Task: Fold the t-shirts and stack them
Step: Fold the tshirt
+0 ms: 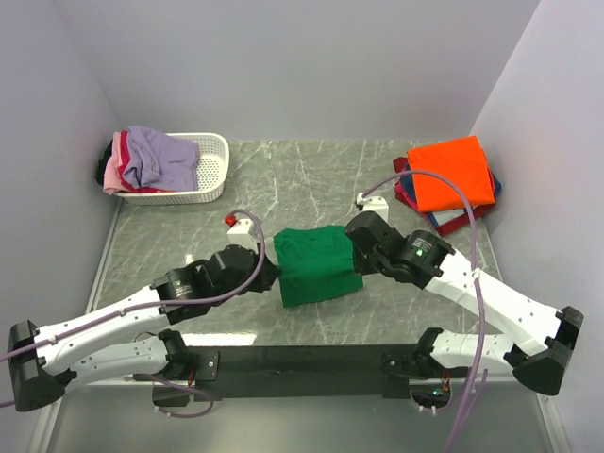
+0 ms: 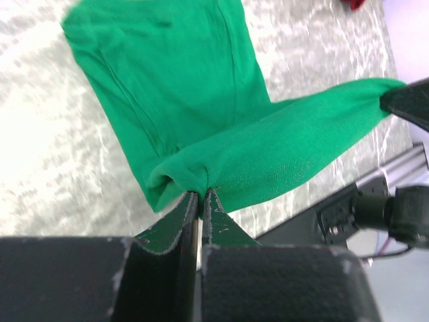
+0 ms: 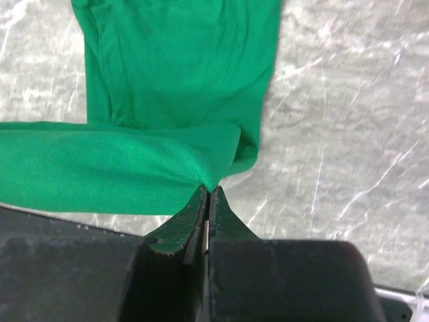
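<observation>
green t-shirt, raised edge taut, left pincer clamped on one end; right pincer clamped on the other

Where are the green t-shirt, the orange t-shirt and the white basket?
green t-shirt (image 1: 316, 264), top external view, centre of cloth
orange t-shirt (image 1: 455, 173), top external view, flat top
white basket (image 1: 215, 175), top external view, right wall

The top view is bright and even, lit from above, with soft shadows under the arms on the grey marble table. In the left wrist view the table glares white on the left. The bright green cloth t-shirt looks sharp; the dark fingers up close are blurry
</observation>
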